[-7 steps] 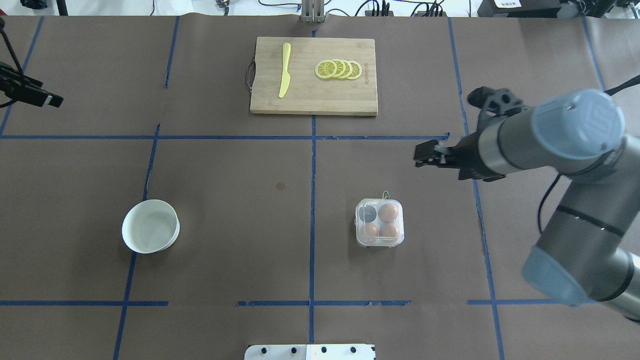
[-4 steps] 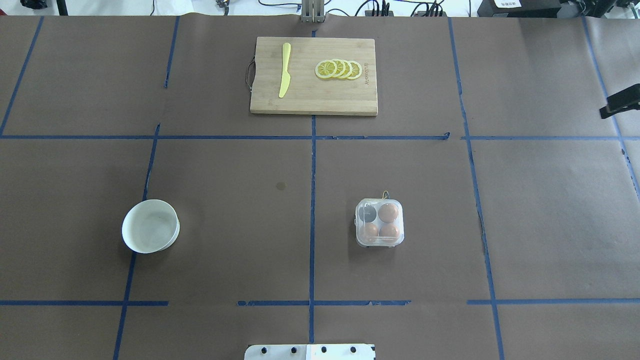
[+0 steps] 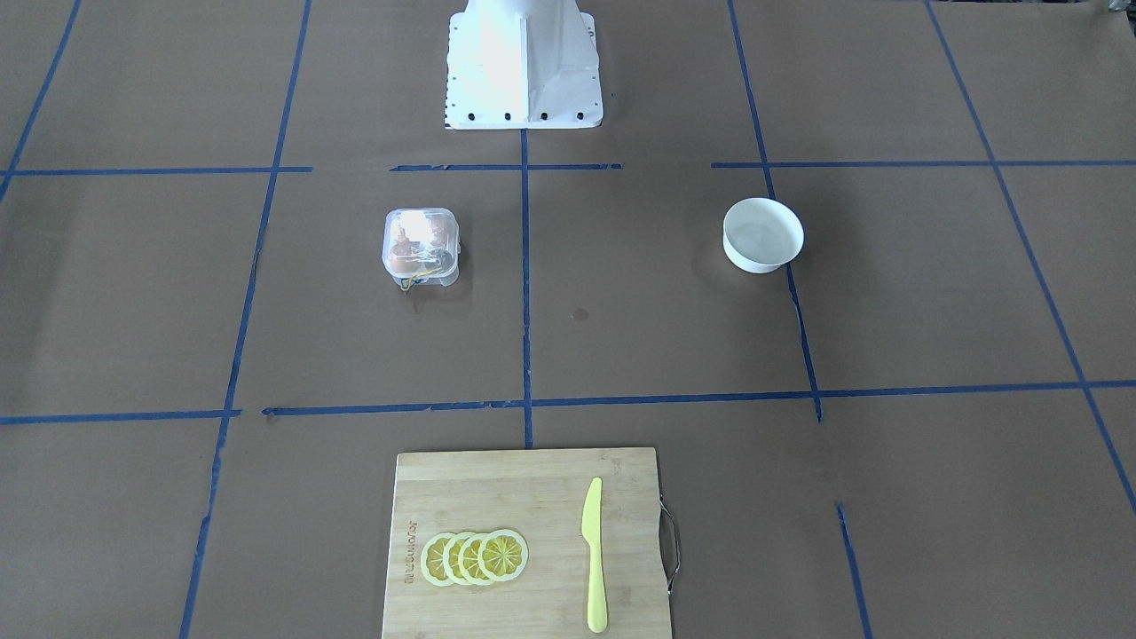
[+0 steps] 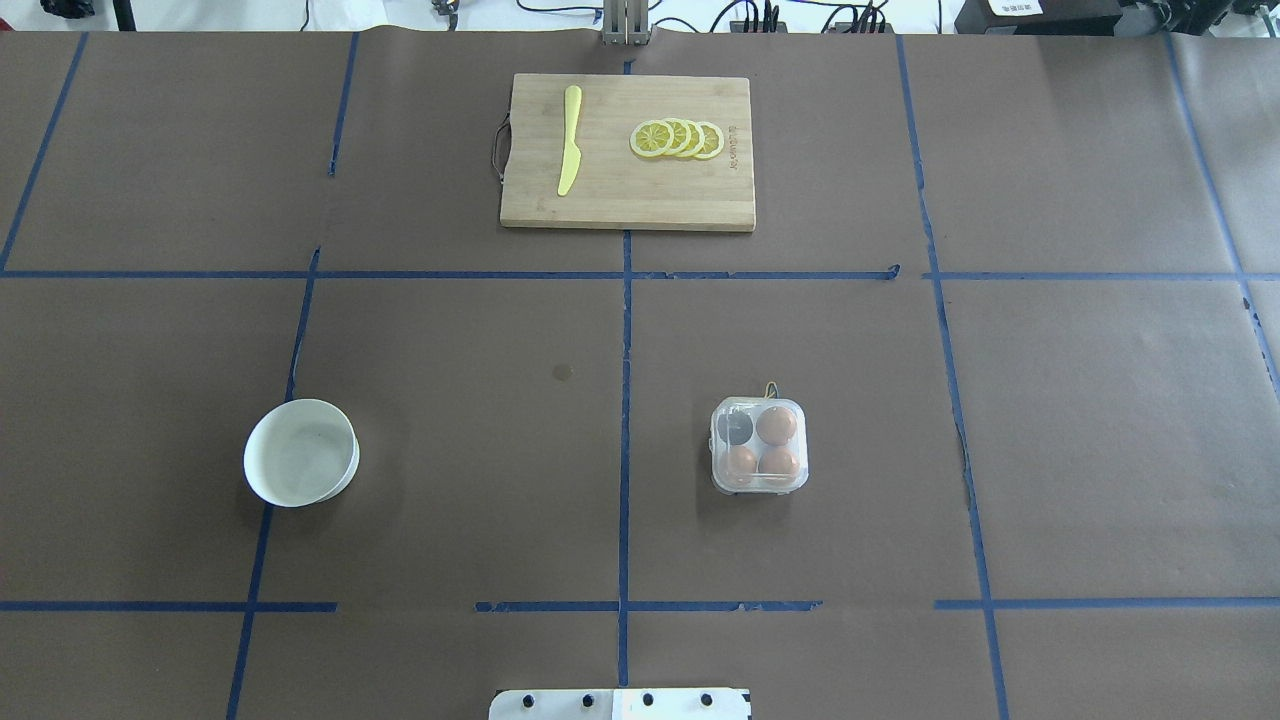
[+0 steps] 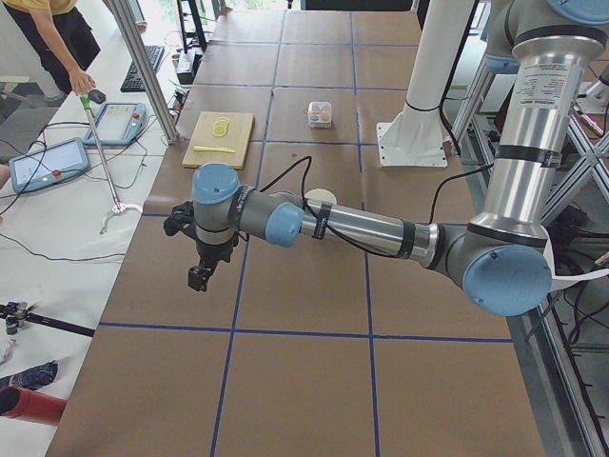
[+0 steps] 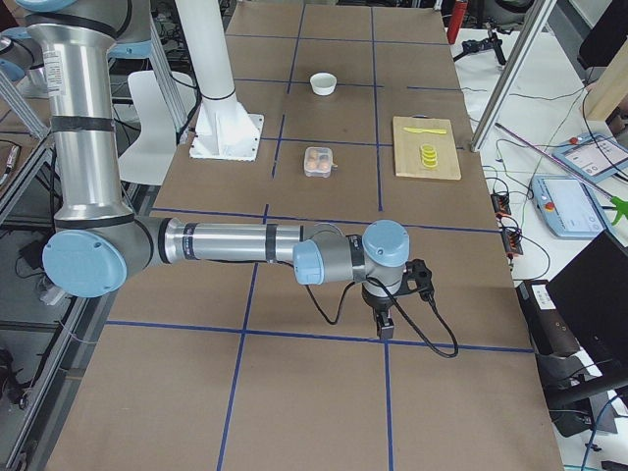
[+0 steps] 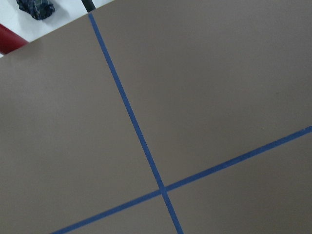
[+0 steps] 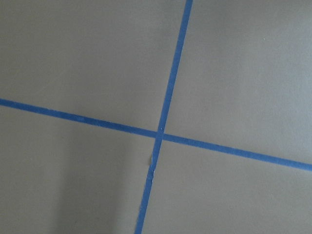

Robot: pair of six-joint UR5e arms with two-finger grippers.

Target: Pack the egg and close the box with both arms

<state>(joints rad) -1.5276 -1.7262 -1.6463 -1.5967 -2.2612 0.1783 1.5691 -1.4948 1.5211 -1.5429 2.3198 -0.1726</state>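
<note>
The clear box (image 4: 759, 445) sits right of the table's centre with its lid down; it also shows in the front view (image 3: 422, 246). Inside are three orange-brown eggs, one of them at the back right (image 4: 776, 425); the fourth cell looks dark. Neither gripper shows in the overhead or front view. The left gripper (image 5: 199, 278) hangs over the table's far left end, far from the box. The right gripper (image 6: 385, 327) hangs over the far right end. I cannot tell whether either is open or shut. Both wrist views show only brown paper and blue tape, save for a corner of the left one that looks past the table's edge.
A white bowl (image 4: 300, 452) stands at the left. A wooden cutting board (image 4: 627, 152) at the back holds a yellow knife (image 4: 569, 140) and lemon slices (image 4: 678, 138). The white pedestal (image 3: 524, 62) stands at the robot's edge.
The right arm has pulled away to the right, out of the overhead view. The left gripper has left that view at its left edge. The box has not moved.
</note>
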